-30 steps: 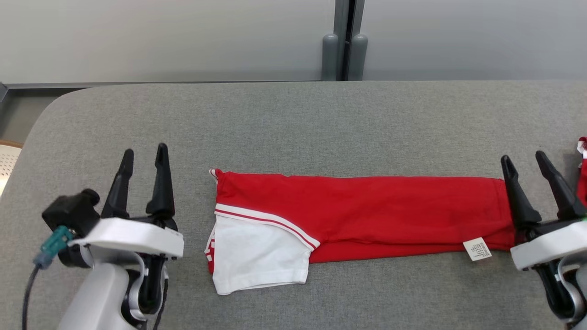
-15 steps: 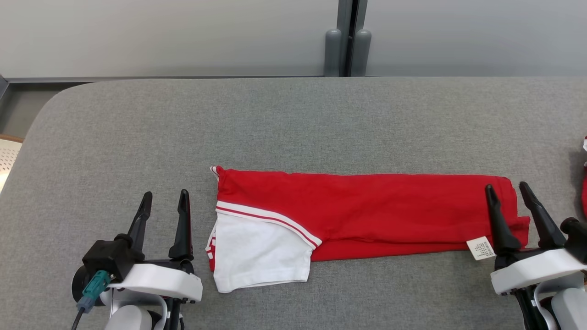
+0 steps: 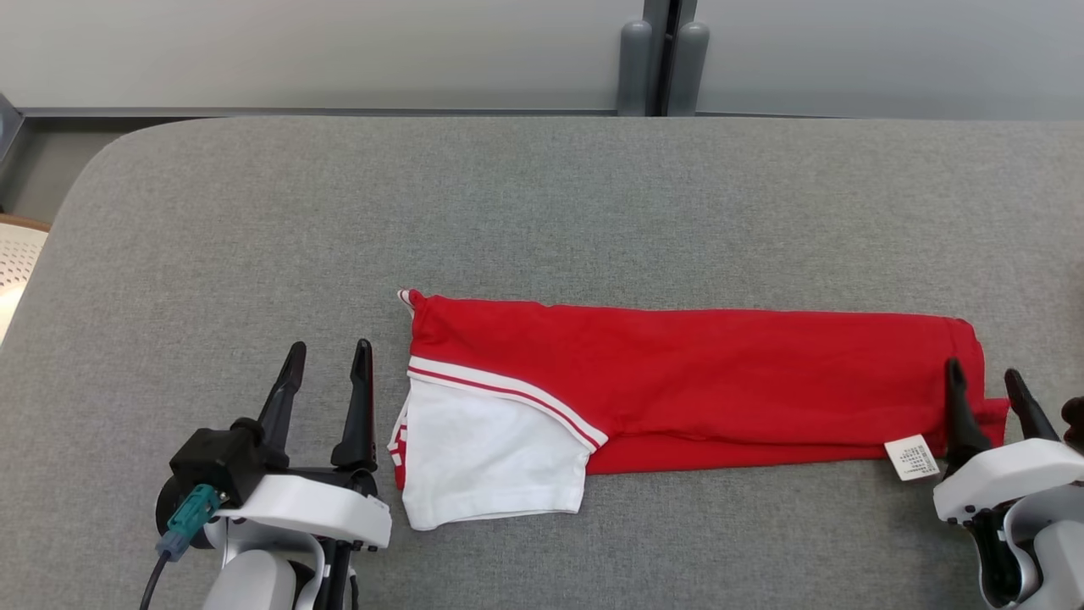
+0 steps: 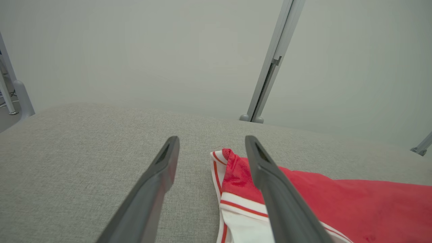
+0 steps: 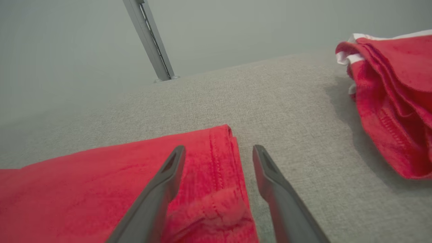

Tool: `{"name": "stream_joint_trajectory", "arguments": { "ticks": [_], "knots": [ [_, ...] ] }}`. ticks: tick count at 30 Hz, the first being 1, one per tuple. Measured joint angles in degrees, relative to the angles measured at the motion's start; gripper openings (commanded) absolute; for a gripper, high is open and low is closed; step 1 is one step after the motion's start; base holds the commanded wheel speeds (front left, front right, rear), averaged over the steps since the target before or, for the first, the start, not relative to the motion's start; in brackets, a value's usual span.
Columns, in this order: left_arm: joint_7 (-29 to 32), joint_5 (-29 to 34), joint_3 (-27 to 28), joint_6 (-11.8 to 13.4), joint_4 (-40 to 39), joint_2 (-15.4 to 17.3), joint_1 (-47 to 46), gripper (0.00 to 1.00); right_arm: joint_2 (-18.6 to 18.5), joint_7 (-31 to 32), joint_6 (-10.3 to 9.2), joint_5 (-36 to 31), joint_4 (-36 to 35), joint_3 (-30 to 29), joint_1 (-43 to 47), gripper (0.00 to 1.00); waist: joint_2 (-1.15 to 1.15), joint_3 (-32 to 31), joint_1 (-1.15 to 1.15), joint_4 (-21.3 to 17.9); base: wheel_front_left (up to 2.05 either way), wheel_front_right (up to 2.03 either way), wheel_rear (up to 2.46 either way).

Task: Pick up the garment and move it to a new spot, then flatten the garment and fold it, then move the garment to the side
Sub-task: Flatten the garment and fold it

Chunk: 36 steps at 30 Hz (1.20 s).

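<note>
The garment [image 3: 694, 381], a red shirt folded into a long strip with a white sleeve [image 3: 487, 457] at its left end, lies across the grey table [image 3: 542, 203]. My left gripper [image 3: 329, 349] stands open just left of the sleeve end, with nothing between its fingers [image 4: 167, 158]. My right gripper [image 3: 982, 376] is open at the strip's right end, over the red hem [image 5: 219, 158]. A white care label [image 3: 912, 457] sticks out by the right gripper. In the left wrist view the garment [image 4: 337, 202] lies to the right of the open left gripper [image 4: 212, 141].
A second red garment with white trim [image 5: 395, 94] lies bunched to the right in the right wrist view. A grey post [image 3: 662, 51] stands behind the table's far edge. The table's rounded left corner [image 3: 93, 169] and a pale perforated object [image 3: 17, 263] are at far left.
The camera tilted, shifting the scene. Both grippers lowered toward the table. The left one now sits close beside the sleeve, the right one at the hem's near corner.
</note>
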Motion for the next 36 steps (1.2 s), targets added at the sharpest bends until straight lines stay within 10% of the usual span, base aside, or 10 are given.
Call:
{"name": "stream_joint_trajectory", "arguments": {
  "ticks": [13,14,16,17,36],
  "knots": [
    [0.0,-0.71,-0.47,0.38,0.67,0.0,-0.02,1.0,2.85,0.65,0.0,-1.4,9.91,-1.52,-2.65,1.0,0.0,0.21,0.0,-0.02,0.0,0.0,0.0],
    [0.0,-0.71,-0.48,0.38,0.73,-0.01,-0.02,1.0,2.86,0.66,0.0,-1.14,10.17,-1.35,-2.83,0.91,0.0,0.21,0.0,-0.07,0.0,0.0,0.0],
    [0.0,-0.73,-0.54,0.38,0.83,-0.02,-0.04,1.0,2.89,0.73,0.0,-0.25,10.67,-0.98,-3.04,0.1,0.0,0.18,0.0,-0.12,0.0,0.0,0.0],
    [0.0,-0.73,-0.54,0.38,0.86,-0.02,-0.06,1.0,2.92,0.76,0.0,0.25,10.9,-0.71,-3.16,0.0,0.0,0.17,0.0,-0.12,0.0,0.0,0.0],
    [0.0,-1.7,-0.62,0.57,1.52,-0.03,-0.04,1.0,-0.92,-2.14,0.07,-1.48,14.62,-9.34,-6.87,0.0,0.0,-1.15,0.0,-0.1,0.0,0.0,0.0]
  ]
}}
